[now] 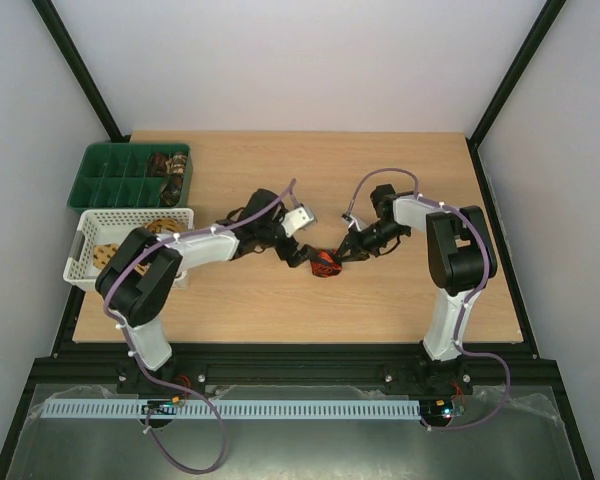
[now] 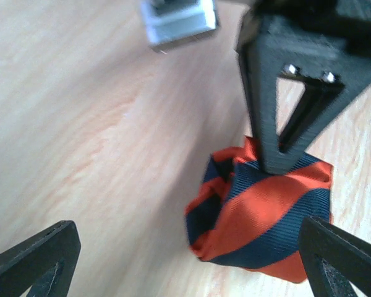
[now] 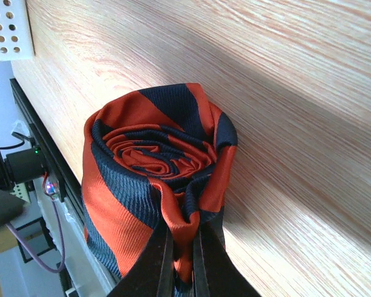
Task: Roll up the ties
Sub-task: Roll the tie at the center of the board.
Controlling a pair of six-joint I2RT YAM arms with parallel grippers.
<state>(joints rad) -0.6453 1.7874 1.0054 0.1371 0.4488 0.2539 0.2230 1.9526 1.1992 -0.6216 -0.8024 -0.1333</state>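
The pale wooden plank counter (image 1: 380,290) has a straight, fine grain and carries everything; at its far left corner sits the dark green plastic compartment tray (image 1: 100,150), its grid of square cells mostly bare, with brown patterned rolled ties (image 1: 170,165) packed into the cells on its right side; just in front of it, touching or nearly so, stands the white lattice plastic basket (image 1: 80,255), where tan and brown patterned fabric (image 1: 160,225) shows at the far right corner, partly hidden by the left arm's elbow, which hangs over the basket's near right end; both black-and-white arms reach inward and meet near the middle of the counter, purple cables looping along them; the left claw (image 2: 185,260) is spread wide, its two black fingertips low over the wood on either side, the right-hand one just beside the roll and the other well apart from it; the right claw (image 3: 182,260) is pressed together, pinching a fold of cloth at the roll's outer edge; the red-and-black striped woven necktie (image 3: 154,179) lies between the two claws as a tight coil, its ribbed weave and spiral layers plain in the right wrist view, resting on the counter.
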